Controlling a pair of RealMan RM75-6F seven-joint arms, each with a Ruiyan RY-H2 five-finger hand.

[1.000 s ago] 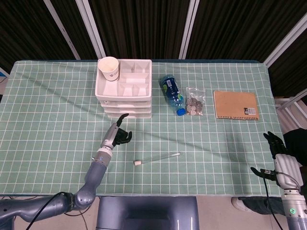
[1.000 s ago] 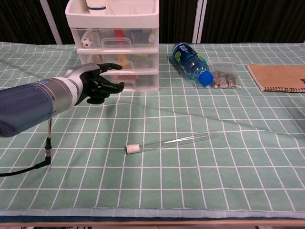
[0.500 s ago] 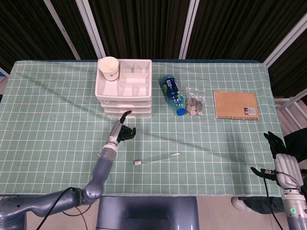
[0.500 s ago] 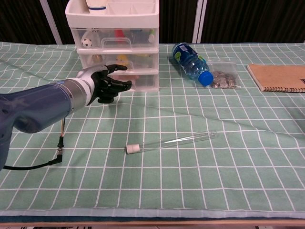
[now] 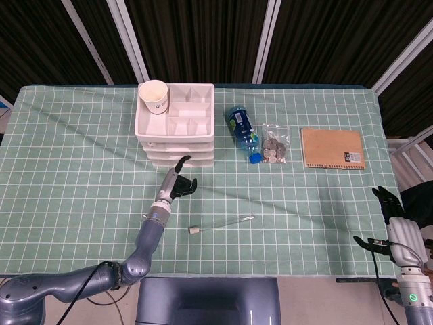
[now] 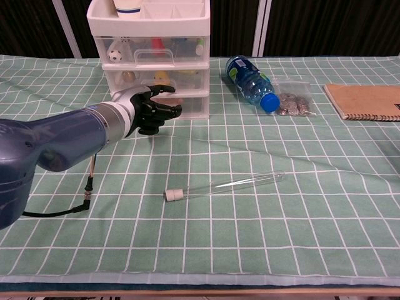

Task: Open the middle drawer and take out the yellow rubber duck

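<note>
The white three-drawer unit (image 5: 177, 135) (image 6: 150, 56) stands at the back left of the table, all drawers closed. Through the clear front of the middle drawer (image 6: 187, 80) the yellow rubber duck (image 6: 161, 77) shows in the chest view. My left hand (image 5: 178, 181) (image 6: 149, 107) is right at the drawer fronts, one finger stretched toward the middle drawer's handle and the others half-curled, holding nothing. Whether it touches the handle I cannot tell. My right hand (image 5: 394, 227) hangs off the table's front right corner with fingers spread, empty.
A paper cup (image 5: 154, 97) sits in the unit's top tray. A blue bottle (image 5: 242, 132) (image 6: 250, 84) lies to the right of the unit, then a bag of coins (image 5: 274, 144) and a brown notebook (image 5: 332, 148). A glass test tube (image 5: 222, 223) (image 6: 225, 185) lies mid-table.
My left hand has moved forward and to the right, from short of the unit up to the drawer fronts. The right hand has stayed put.
</note>
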